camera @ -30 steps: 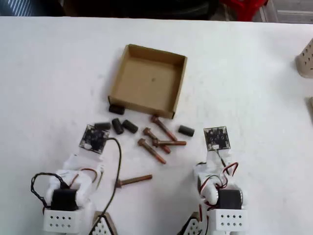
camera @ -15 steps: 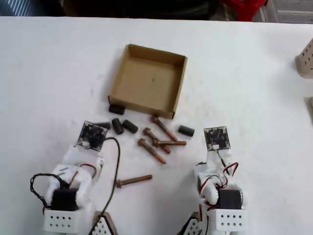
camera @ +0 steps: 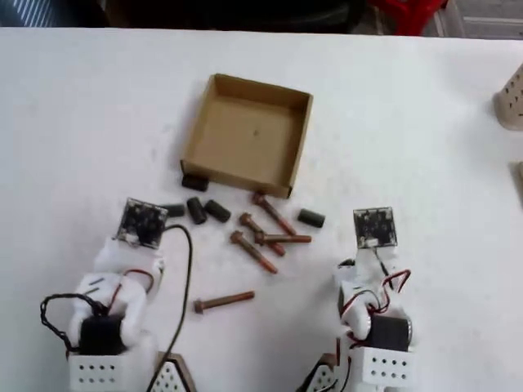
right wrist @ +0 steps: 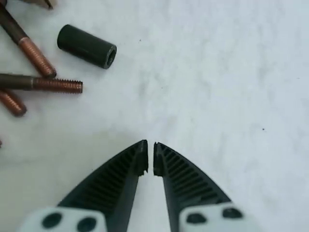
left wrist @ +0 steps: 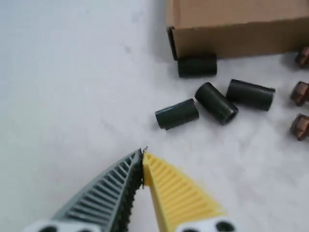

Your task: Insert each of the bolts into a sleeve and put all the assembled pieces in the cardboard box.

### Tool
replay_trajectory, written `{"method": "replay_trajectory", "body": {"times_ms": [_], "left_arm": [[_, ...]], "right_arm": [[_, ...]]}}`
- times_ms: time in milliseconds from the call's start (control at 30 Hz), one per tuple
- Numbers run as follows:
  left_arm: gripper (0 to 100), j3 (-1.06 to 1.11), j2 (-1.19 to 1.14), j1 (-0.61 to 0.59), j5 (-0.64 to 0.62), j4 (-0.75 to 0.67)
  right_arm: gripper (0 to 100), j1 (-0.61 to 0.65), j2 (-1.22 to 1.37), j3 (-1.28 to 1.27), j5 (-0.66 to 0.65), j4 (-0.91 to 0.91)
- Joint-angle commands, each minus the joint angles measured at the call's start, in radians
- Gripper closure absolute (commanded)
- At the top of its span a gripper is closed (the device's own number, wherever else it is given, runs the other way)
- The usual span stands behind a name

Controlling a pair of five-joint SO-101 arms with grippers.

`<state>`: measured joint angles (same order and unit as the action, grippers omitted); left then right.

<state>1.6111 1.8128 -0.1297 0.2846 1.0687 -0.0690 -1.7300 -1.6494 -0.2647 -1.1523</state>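
Observation:
Several copper bolts (camera: 263, 233) lie loose in front of the cardboard box (camera: 290, 139), and one bolt (camera: 223, 301) lies apart, nearer the arms. Black sleeves (camera: 196, 211) lie left of the bolts, one (camera: 194, 182) sits against the box wall, and another sleeve (camera: 310, 218) lies to the right. My left gripper (left wrist: 143, 153) is shut and holds nothing, hovering short of a sleeve (left wrist: 177, 114), with three more sleeves (left wrist: 216, 103) beyond it. My right gripper (right wrist: 150, 154) is slightly open and holds nothing, some way from a sleeve (right wrist: 87, 46) and bolt tips (right wrist: 43, 84).
The box corner (left wrist: 231, 29) stands just past the sleeves in the left wrist view. The left arm (camera: 110, 302) and the right arm (camera: 372, 318) sit at the table's near edge. A pale perforated object (camera: 511, 98) stands at the far right.
The left arm's wrist has swung left and slightly away from me. The right arm's wrist has shifted a little to the right. Bolts and sleeves have not moved.

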Motion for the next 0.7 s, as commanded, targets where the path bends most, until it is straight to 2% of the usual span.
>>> {"method": "replay_trajectory", "body": {"times_ms": [0, 133, 233, 333, 500, 667], "left_arm": [[98, -0.121, -0.041, -0.018, -0.057, -0.029], [98, -0.279, -0.223, -0.015, -0.132, -0.040], [98, -0.394, -0.444, -0.015, -0.206, -0.055], [98, -0.436, -0.688, -0.021, -0.276, -0.132], [98, -0.439, -1.010, -0.073, -0.255, -0.295], [97, -0.439, -1.110, -0.104, -0.255, -0.396]], "right_arm": [[98.1, 0.016, -0.004, 0.048, -0.226, -0.058], [98.1, 0.010, -0.004, 0.043, -0.230, -0.053], [98.1, 0.008, -0.004, 0.043, -0.236, -0.048], [98.1, 0.008, 0.002, 0.034, -0.239, -0.012], [94.2, -0.024, 0.004, 0.023, -0.351, 0.036], [93.3, -0.007, 0.007, 0.087, -0.351, 0.116]]}}
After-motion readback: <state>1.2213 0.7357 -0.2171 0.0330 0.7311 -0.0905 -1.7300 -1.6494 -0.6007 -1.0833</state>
